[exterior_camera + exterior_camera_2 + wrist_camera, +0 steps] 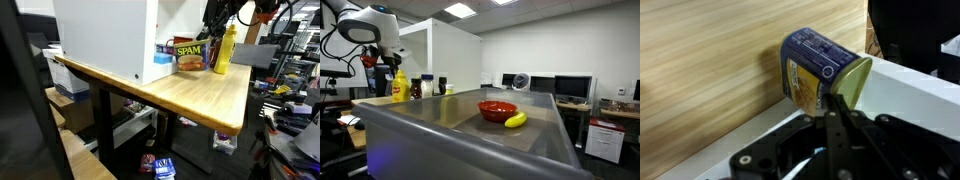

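Observation:
A blue and yellow SPAM can (189, 53) is held up by its rim in my gripper above the wooden table (200, 95), next to a yellow mustard bottle (225, 52). My gripper (214, 22) hangs just above the two of them. In the wrist view the can (818, 68) fills the middle, and my gripper (832, 102) is almost shut, its two fingers close together with their tips right at the can's lower edge. The can's thin rim is pinched between the fingers. From the opposite side, in an exterior view, the arm (368, 25) leans over the mustard bottle (399, 87).
A large white box (105, 38) stands on the table beside the can, with a blue item (161, 60) at its foot. A red bowl (497, 109) and a banana (516, 120) lie on a grey surface. Dark jars (427, 88) stand near the bottle.

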Available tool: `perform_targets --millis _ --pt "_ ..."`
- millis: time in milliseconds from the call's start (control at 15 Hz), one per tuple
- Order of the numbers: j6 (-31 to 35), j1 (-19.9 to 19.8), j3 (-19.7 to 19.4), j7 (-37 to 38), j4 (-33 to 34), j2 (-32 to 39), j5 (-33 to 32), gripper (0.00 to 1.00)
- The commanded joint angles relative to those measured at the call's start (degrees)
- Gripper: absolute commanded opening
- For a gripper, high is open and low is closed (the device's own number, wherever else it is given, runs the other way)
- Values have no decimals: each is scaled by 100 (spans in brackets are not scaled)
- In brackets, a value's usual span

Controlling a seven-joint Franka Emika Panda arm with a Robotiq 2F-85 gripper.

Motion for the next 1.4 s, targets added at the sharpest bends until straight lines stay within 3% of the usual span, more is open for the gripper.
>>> perform_targets --millis 0,467,867,1333 --pt "-237 -165 -126 56 -122 -329 -74 1" --pt "-770 -437 -219 122 -187 -574 -577 1" --pt "-1021 -462 -301 139 -261 -800 -515 1" --pt "-1150 -758 -50 719 -352 -1028 -1164 1"
